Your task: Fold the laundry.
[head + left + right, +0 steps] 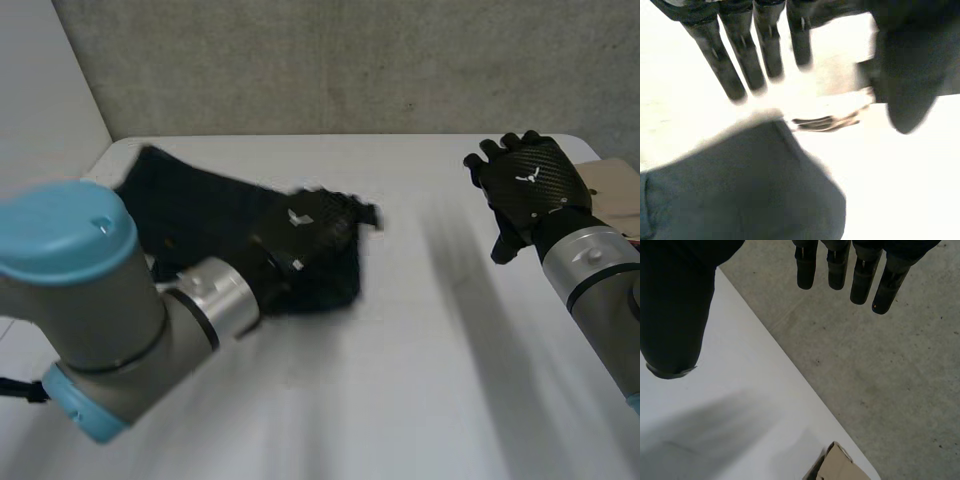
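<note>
Black cloth (190,215) is lying left of centre on the bench (420,360), under my left hand (310,228), whose fingers (742,65) are stretching straight, gripping nothing; the right hand (530,180), likewise relaxed and empty, is hanging well apart.

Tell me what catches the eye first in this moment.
A dark cloth lies on the left half of the white table, with the left hand over it, fingers straight. The right hand hangs open near the table's far right corner, holding nothing.

Table (420,350) middle free; cloth (190,205) left, cardboard (612,190) right edge.
</note>
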`<action>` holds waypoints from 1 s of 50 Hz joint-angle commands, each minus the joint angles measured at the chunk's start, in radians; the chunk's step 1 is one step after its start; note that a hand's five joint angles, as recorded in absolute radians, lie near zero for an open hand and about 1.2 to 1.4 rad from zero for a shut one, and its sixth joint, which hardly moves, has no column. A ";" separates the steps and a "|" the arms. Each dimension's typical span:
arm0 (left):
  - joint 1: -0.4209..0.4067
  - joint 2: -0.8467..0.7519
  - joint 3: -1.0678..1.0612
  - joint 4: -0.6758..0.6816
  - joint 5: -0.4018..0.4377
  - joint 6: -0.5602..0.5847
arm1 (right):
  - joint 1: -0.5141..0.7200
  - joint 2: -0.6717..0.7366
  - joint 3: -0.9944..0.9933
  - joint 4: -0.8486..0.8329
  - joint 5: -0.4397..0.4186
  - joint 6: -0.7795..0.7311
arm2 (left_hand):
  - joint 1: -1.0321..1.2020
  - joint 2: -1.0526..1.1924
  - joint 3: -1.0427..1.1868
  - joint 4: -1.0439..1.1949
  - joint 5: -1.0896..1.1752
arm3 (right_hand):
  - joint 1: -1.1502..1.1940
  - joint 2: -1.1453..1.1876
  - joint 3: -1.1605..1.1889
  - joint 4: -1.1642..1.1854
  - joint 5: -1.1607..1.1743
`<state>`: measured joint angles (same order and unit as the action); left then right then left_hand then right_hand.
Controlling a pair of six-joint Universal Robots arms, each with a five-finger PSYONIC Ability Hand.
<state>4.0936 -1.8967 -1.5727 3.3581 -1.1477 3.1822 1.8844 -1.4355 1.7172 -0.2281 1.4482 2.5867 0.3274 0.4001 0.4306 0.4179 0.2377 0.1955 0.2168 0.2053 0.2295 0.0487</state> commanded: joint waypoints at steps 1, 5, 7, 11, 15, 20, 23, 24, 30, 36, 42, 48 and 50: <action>0.071 -0.013 0.028 -0.008 0.056 0.013 | -0.008 0.007 0.001 0.044 -0.012 0.003 | -0.153 -0.226 -0.256 -0.243 -0.238 | -0.021 -0.042 -0.031 -0.055 -0.049; 0.186 -0.004 0.065 -0.055 -0.074 0.016 | -0.002 0.010 -0.001 0.073 -0.014 0.003 | -0.153 -0.226 -0.256 -0.243 -0.238 | -0.021 -0.042 -0.031 -0.055 -0.049; 0.200 -0.007 0.072 -0.078 -0.122 0.022 | 0.001 0.013 -0.002 0.084 -0.015 0.003 | -0.153 -0.226 -0.256 -0.243 -0.238 | -0.021 -0.042 -0.031 -0.055 -0.049; 0.226 0.010 0.071 -0.118 -0.214 0.068 | 0.025 0.030 -0.007 0.133 -0.040 0.003 | -0.153 -0.226 -0.256 -0.243 -0.238 | -0.021 -0.042 -0.031 -0.055 -0.049; 0.272 0.034 0.065 -0.120 -0.260 0.169 | 0.090 0.059 -0.033 0.190 -0.092 0.013 | -0.153 -0.226 -0.256 -0.243 -0.238 | -0.021 -0.042 -0.031 -0.055 -0.049; 0.358 0.019 0.076 -0.117 -0.267 0.269 | 0.130 0.121 -0.067 0.216 -0.106 0.035 | -0.153 -0.226 -0.256 -0.243 -0.238 | -0.021 -0.042 -0.031 -0.055 -0.049; 0.389 -0.047 0.105 -0.126 -0.265 0.309 | 0.145 0.159 -0.077 0.214 -0.101 0.038 | -0.149 -0.222 -0.252 -0.240 -0.234 | -0.021 -0.042 -0.031 -0.055 -0.049; 0.390 -0.065 0.115 -0.131 -0.267 0.314 | 0.150 0.165 -0.077 0.214 -0.100 0.038 | -0.149 -0.222 -0.252 -0.240 -0.234 | -0.021 -0.042 -0.031 -0.055 -0.049; 0.416 -0.160 0.157 -0.224 -0.262 0.329 | 0.168 0.179 -0.071 0.214 -0.092 0.038 | -0.111 -0.184 -0.214 -0.201 -0.196 | -0.021 -0.042 -0.031 -0.055 -0.049; 0.455 -0.160 0.142 -0.235 -0.257 0.320 | 0.179 0.178 -0.073 0.213 -0.089 0.125 | -0.114 -0.187 -0.217 -0.204 -0.199 | -0.021 -0.042 -0.031 -0.055 -0.049; 0.465 -0.119 0.114 -0.235 -0.259 0.317 | 0.226 0.202 -0.109 0.207 -0.100 0.340 | -0.117 -0.190 -0.220 -0.207 -0.202 | -0.021 -0.042 -0.031 -0.055 -0.049; 0.470 -0.064 0.077 -0.232 -0.259 0.292 | 0.275 0.328 -0.233 0.213 -0.091 0.518 | -0.123 -0.195 -0.226 -0.213 -0.207 | -0.021 -0.042 -0.031 -0.055 -0.049; 0.470 -0.044 0.068 -0.230 -0.257 0.276 | 0.294 0.352 -0.270 0.216 -0.091 0.555 | -0.126 -0.198 -0.229 -0.216 -0.210 | -0.021 -0.042 -0.031 -0.055 -0.049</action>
<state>4.5626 -1.9982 -1.4716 3.1232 -1.4063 3.4910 2.1237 -1.1800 1.5620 -0.0179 1.3546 2.9923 0.1873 0.1989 0.2063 0.1987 0.0414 0.1955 0.2168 0.2058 0.2295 0.0487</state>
